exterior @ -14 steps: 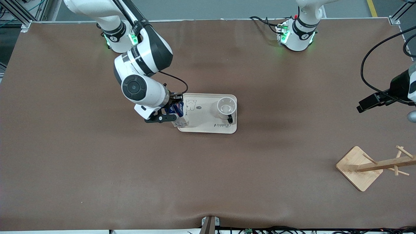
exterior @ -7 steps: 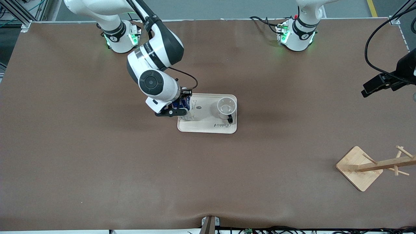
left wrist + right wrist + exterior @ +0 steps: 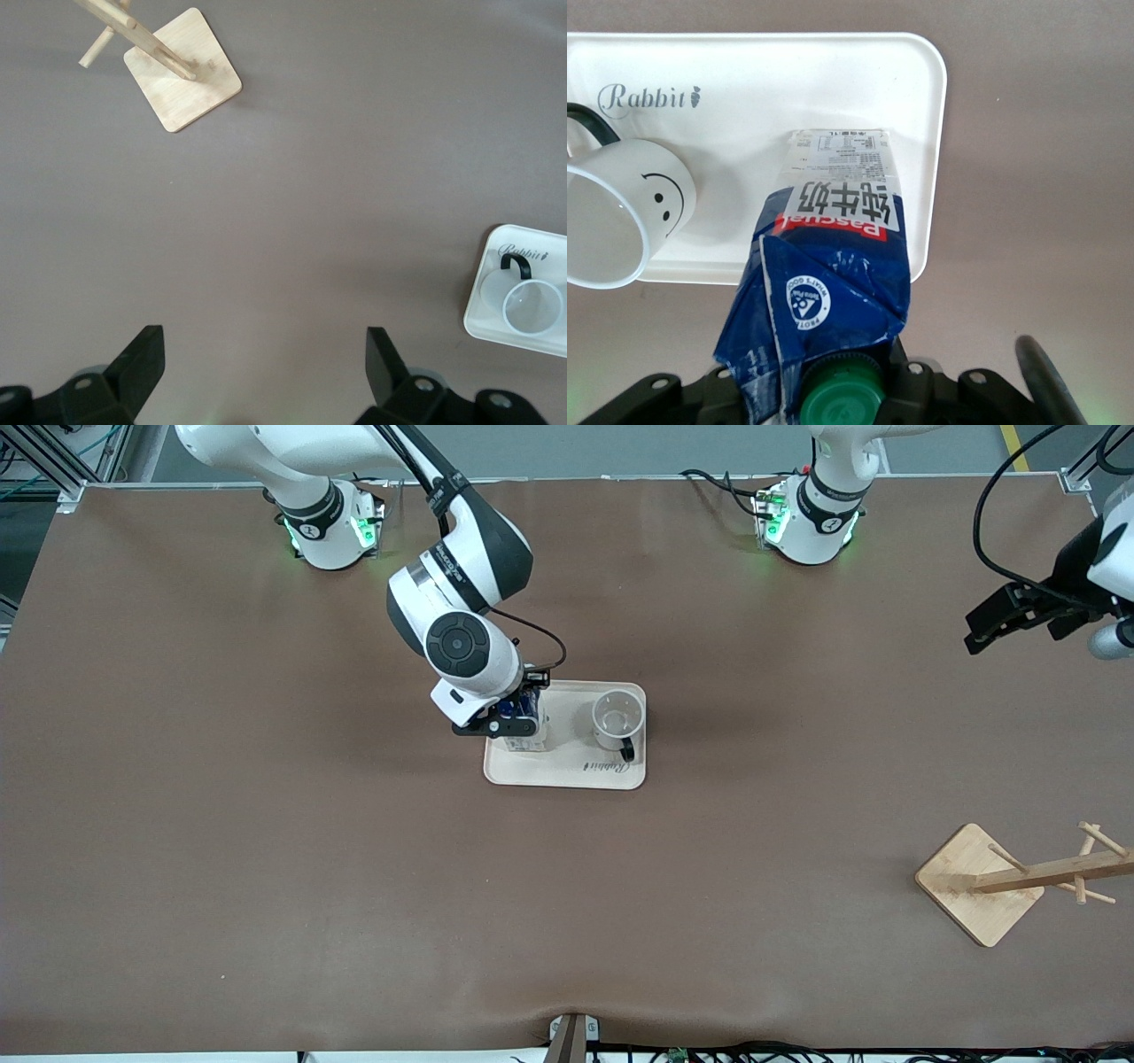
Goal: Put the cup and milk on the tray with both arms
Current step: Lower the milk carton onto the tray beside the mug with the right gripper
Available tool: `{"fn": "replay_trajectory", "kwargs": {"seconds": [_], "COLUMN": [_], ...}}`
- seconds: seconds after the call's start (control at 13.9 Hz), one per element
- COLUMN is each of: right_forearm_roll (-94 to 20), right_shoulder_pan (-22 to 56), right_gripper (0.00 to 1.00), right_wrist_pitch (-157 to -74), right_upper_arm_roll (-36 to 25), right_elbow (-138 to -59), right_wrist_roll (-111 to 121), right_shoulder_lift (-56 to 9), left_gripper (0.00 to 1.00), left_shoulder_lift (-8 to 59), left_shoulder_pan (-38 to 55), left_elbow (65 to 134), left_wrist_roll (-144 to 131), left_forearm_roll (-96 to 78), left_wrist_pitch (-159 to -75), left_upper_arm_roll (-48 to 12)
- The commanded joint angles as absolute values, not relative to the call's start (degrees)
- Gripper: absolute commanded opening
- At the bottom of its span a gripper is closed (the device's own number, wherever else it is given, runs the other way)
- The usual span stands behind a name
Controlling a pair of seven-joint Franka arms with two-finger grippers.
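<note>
Centre-left of frame, right gripper (image 3: 518,722) is clamped on the milk (image 3: 524,726) over the tray (image 3: 567,772), w/ the cup (image 3: 617,720) upright on it. Lower right: wooden rack (image 3: 1001,881). Upper right edge: left gripper (image 3: 988,622) up in the air, jaws wide apart.

From my right wrist camera I see the milk (image 3: 833,274) gripped at its crumpled blue top, green cap (image 3: 843,395) toward the lens, its beige base over the tray (image 3: 788,88). The cup (image 3: 622,221) stands on the tray beside the carton, smiley face showing, black handle next to the "Rabbit" script (image 3: 648,96). Brown tabletop (image 3: 1036,177) surrounds the tray.
</note>
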State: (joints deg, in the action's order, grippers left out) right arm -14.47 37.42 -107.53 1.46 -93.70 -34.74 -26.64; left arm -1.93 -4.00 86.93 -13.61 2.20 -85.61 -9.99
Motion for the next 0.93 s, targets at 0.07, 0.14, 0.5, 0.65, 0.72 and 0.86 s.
{"fn": "replay_trajectory", "kwargs": {"seconds": [0.07, 0.14, 0.5, 0.65, 0.72, 0.86], "right_forearm_roll": [-14.59, -14.59, -14.76, -15.55, -15.47, -15.47], "right_shoulder_pan": [38.76, 38.76, 38.32, 37.97, 37.71, 35.96], "right_gripper": [1.0, 1.0, 1.0, 1.0, 1.0, 1.0], "right_wrist_pitch": [-107.32, -107.23, -106.61, -106.52, -106.52, -106.0], "right_upper_arm_roll": [0.79, 0.79, 0.79, 0.79, 0.62, 0.53], "right_elbow": [-92.9, -92.9, -92.29, -90.89, -89.66, -86.15], "right_wrist_roll": [-35.68, -35.68, -35.68, -35.6, -35.42, -35.59], "right_shoulder_lift": [-26.98, -26.98, -26.81, -26.02, -25.41, -24.0], "left_gripper": [1.0, 1.0, 1.0, 1.0, 1.0, 1.0], "left_shoulder_lift": [-3.87, -3.87, -3.52, -3.52, -3.52, -3.6], "left_shoulder_pan": [-2.03, -1.24, -1.84, -1.93, -1.93, -1.85], "left_elbow": [89.12, 89.12, 89.38, 89.21, 89.21, 89.21], "left_wrist_roll": [-9.14, -9.31, -9.32, -8.97, -8.96, -8.96], "left_forearm_roll": [1.14, 1.23, 1.23, 1.23, 1.23, 1.32], "left_wrist_pitch": [-85.61, -85.61, -85.61, -85.61, -85.61, -85.61], "left_upper_arm_roll": [-7.39, -7.3, -7.38, -7.38, -7.38, -7.47]}}
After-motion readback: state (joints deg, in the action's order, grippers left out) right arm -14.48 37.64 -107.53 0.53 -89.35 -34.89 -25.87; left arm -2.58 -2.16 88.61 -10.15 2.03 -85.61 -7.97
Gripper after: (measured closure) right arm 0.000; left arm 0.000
